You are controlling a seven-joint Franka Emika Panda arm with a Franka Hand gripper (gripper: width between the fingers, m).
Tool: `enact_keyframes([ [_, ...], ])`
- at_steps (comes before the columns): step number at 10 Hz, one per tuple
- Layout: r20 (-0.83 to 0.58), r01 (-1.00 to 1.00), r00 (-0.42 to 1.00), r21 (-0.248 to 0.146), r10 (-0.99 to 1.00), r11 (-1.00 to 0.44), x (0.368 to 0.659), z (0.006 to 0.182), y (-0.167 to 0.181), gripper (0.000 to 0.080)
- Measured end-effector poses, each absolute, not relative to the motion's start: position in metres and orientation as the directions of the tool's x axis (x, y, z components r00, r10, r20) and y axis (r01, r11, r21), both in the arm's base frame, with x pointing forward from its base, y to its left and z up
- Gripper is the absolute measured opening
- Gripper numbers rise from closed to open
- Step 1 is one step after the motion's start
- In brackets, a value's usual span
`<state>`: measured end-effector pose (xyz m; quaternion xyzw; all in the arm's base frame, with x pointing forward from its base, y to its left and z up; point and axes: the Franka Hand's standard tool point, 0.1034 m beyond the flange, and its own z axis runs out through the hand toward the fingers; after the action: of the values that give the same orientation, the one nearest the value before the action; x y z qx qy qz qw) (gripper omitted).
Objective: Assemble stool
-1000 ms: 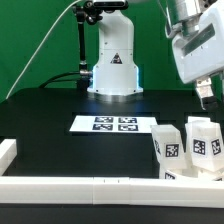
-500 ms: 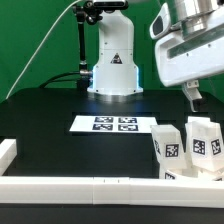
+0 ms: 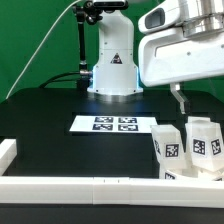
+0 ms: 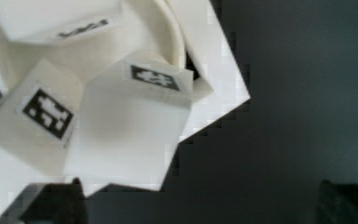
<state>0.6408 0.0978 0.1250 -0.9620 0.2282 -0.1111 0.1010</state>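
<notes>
On the black table [image 3: 40, 110], the marker board [image 3: 114, 124] lies flat before the robot's white base [image 3: 112, 60]. White tagged stool legs [image 3: 190, 148] stand upright by the white border rail [image 3: 90, 187]. The gripper [image 3: 179, 99] hangs open above them, holding nothing.

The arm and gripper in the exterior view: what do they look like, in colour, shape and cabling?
The arm has a smooth white shell on a rounded base, with a small black triangular mark on its front and a bluish glow near the foot. A thin cable arcs off its dark top joint. The gripper hangs below a boxy white head, its fingers slim and grey; only one shows clearly.
</notes>
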Motion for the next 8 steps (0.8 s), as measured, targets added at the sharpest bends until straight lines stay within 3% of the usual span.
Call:
enact_keyframes([
  [1,0.181,-0.373,0.891,-0.233,-0.417,-0.898,0.641,0.125,0.098,0.0648],
  [3,0.240,0.001,0.970,-0.109,-0.026,-0.994,0.638,0.119,0.104,0.0648],
  [4,0.242,0.097,0.967,-0.076,0.076,-0.992,0.638,0.117,0.109,0.0648],
  [8,0.237,0.324,0.919,-0.003,0.315,-0.946,0.638,0.116,0.102,0.0648],
])
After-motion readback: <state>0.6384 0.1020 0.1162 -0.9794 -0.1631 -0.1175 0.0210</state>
